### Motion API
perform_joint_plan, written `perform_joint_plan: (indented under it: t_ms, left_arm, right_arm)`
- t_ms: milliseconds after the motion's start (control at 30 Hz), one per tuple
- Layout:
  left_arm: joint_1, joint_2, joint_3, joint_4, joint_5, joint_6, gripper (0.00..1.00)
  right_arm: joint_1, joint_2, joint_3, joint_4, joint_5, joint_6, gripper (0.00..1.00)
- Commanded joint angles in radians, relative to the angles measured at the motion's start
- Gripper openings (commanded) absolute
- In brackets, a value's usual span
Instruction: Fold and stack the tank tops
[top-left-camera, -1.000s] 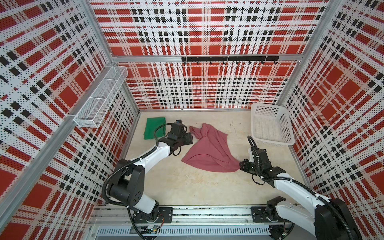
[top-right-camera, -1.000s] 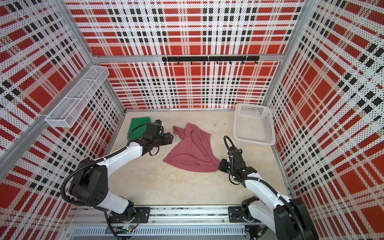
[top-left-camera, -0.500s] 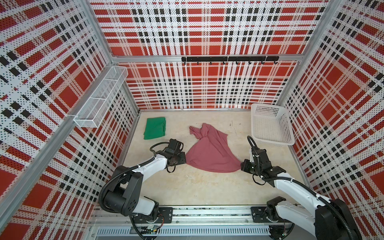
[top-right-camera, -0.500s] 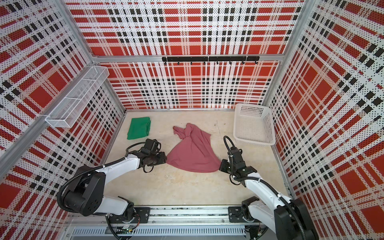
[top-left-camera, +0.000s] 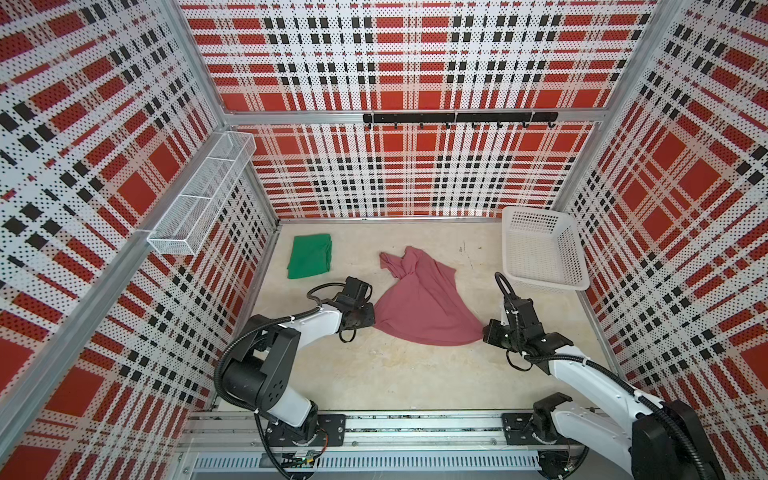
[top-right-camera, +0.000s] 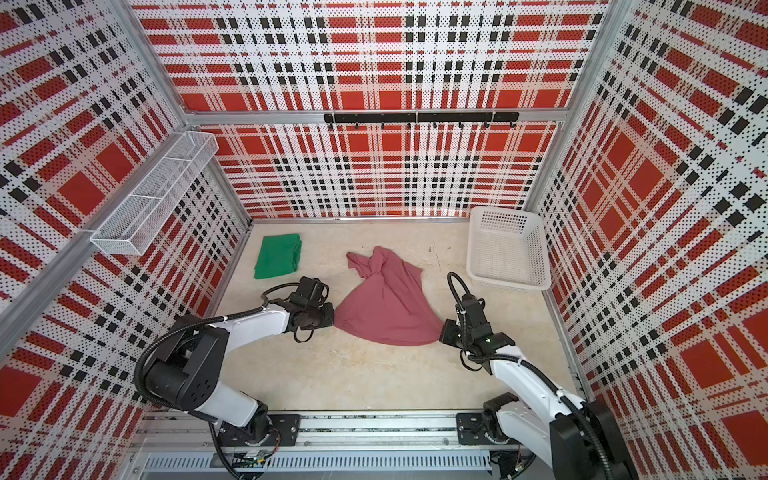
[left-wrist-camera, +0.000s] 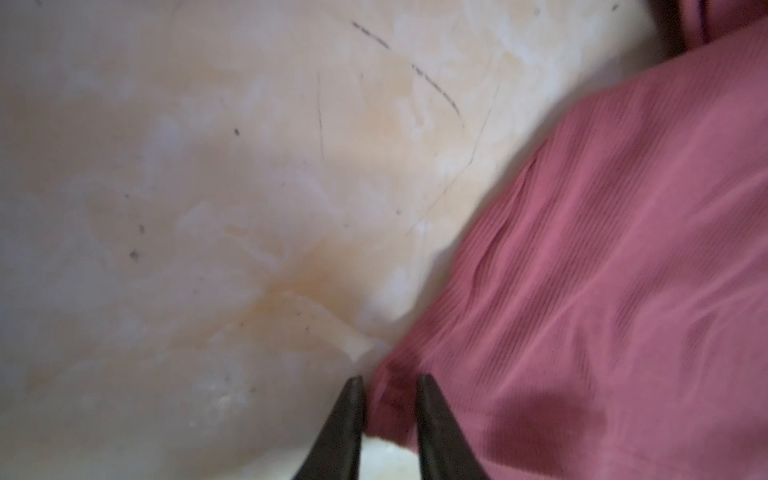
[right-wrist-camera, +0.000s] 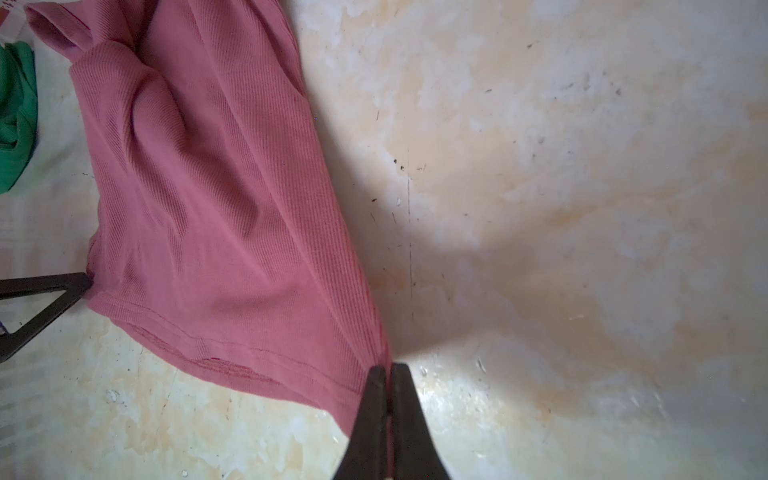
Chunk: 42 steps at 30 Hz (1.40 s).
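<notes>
Plaid walls (top-left-camera: 415, 62), beige counter (top-left-camera: 374, 374): green tank top (top-left-camera: 309, 255) lies folded far left, pink tank top (top-left-camera: 419, 303) unfolded mid-counter, left hand (left-wrist-camera: 390, 380) closing on one near hem corner and right hand (right-wrist-camera: 386, 370) clamped on the other; its fold and the stacking look pending.

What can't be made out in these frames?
- left gripper grip: left wrist view blurred; pink tank top sits between its tips, clamped or not unclear.
- green tank top: cut off by the right wrist view's edge.
- straps of the pink one: bunched into its own folds, both top views.
</notes>
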<state>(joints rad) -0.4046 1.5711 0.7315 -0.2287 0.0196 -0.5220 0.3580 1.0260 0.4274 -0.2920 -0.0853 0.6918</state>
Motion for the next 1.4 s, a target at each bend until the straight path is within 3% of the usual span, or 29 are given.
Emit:
perform_joint_plan:
  t_ms: [0,100,333,533,667,833,1033,1233,1367]
  left_arm:
    - [0.004,0.025,0.034,0.046,0.021,-0.007,0.10]
    - [0.003,0.002,0.065,0.058,0.038,-0.010,0.00]
    - [0.012,-0.144,0.197,0.061,0.057,-0.021,0.00]
    - [0.030,-0.237,0.415,0.054,-0.001,-0.010,0.00]
    - [0.071,-0.231,0.654,-0.001,0.006,0.036,0.00]
    - [0.060,-0.253,0.881,-0.021,-0.055,0.090,0.00]
    - [0.053,-0.329,0.985,-0.043,-0.122,0.147,0.00]
    - [0.056,-0.406,0.966,-0.069,-0.183,0.199,0.00]
    - [0.076,-0.375,0.959,-0.111,-0.144,0.203,0.00]
  right_arm:
    - [0.004,-0.025,0.030,-0.016,0.013,-0.018,0.00]
    - [0.004,-0.025,0.045,-0.015,0.006,-0.025,0.00]
    - [0.004,0.033,0.216,-0.029,0.018,-0.093,0.00]
    - [0.003,0.149,0.534,-0.063,0.075,-0.235,0.00]
    - [0.001,0.234,0.802,-0.124,0.095,-0.330,0.00]
    - [0.000,0.248,1.018,-0.138,0.118,-0.403,0.00]
    - [-0.001,0.182,1.107,-0.114,0.099,-0.488,0.00]
    - [-0.001,0.098,1.123,-0.102,0.080,-0.536,0.00]
    - [-0.002,0.090,1.122,-0.098,0.073,-0.559,0.00]
